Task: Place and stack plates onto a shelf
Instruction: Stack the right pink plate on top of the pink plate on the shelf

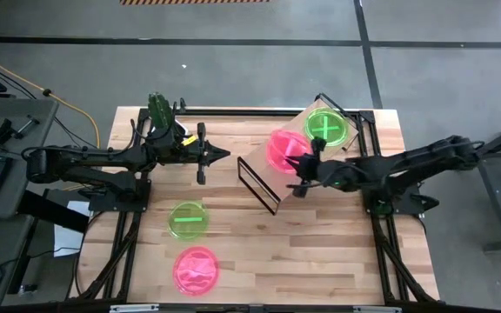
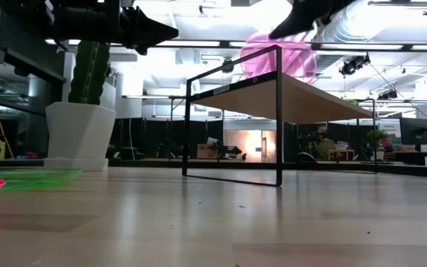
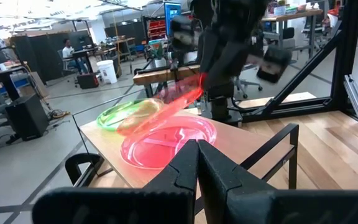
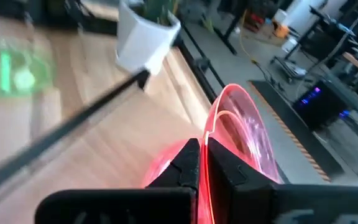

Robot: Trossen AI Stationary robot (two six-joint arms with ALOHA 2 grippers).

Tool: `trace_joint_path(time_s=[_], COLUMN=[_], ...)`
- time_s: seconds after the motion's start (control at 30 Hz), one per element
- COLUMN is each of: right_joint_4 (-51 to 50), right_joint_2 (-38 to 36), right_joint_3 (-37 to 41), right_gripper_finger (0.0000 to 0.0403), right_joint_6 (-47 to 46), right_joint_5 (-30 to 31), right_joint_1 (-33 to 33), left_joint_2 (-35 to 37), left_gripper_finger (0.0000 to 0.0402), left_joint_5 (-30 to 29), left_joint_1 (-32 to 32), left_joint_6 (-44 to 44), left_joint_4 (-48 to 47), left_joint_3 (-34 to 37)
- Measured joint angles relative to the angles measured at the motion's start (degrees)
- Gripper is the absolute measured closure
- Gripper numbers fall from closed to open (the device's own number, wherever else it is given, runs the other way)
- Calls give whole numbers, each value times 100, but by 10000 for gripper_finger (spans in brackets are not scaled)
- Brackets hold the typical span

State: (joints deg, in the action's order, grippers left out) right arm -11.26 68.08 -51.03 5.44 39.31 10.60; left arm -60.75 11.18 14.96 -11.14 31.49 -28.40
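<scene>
- The right gripper was over the near end of the shelf, fingers clamped tight on the rim of a pink plate, which stood tilted up on edge above the board.
- Under that tilted plate, another pink plate lay flat on the shelf top, and the left wrist view showed the held one angled just above it.
- Farther along the shelf, a green plate with crossed bar marks sat flat on the board, just beside the pink ones.
- The left gripper hung in the air beside the shelf's open end, fingers pressed together with nothing between them.
- Down on the table, a green plate and a pink plate lay flat, near each other, well apart from the shelf.
- A white pot with a cactus stood at the table's far edge, behind the left arm.
- From the low view, the shelf's black wire frame stood square on the tabletop.
</scene>
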Motion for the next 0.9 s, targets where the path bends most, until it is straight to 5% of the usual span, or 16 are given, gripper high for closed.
trace_joint_path(time_s=[0.67,0.9], right_joint_4=[-568,-617], right_joint_2=[650,650], right_joint_3=[0,0], right_gripper_finger=[397,307], right_joint_6=[-548,-652], right_joint_5=[-37,416], right_joint_1=[-137,-135], left_joint_2=[0,0], left_gripper_finger=[401,401], left_joint_5=[0,2], left_joint_1=[-1,-1], left_joint_6=[2,2], left_joint_4=[-38,-38], left_joint_3=[0,0])
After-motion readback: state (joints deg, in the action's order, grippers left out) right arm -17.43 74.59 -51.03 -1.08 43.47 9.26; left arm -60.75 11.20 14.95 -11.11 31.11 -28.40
